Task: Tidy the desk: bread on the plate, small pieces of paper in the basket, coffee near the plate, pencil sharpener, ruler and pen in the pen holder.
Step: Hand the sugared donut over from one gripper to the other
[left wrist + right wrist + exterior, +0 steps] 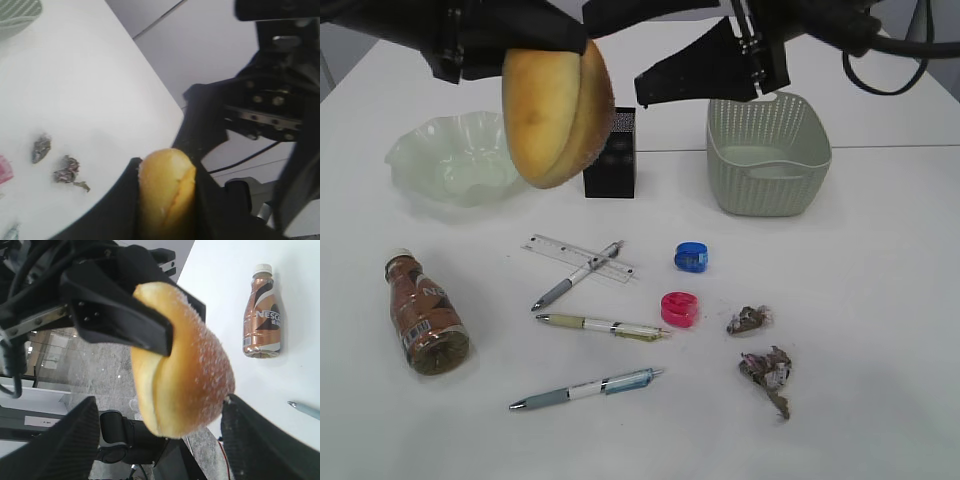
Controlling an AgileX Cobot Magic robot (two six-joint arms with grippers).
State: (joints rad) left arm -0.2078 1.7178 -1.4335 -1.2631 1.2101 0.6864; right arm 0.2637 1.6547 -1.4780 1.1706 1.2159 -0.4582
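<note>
The left fingers [145, 330] clamp one oval golden-brown bread roll [558, 112] with a lengthwise split, held in the air above the white counter [880, 330]. The right fingers [155, 440] stand wide apart, empty. On the counter: three pens, two pencil sharpeners, two crumpled paper scraps [749, 320], one clear ruler [560, 250]. Only the right wrist view shows the roll's sugary crust.

The pen holder [611, 152] stands between the plate [455, 160] on the left and the basket [769, 155] on the right.
</note>
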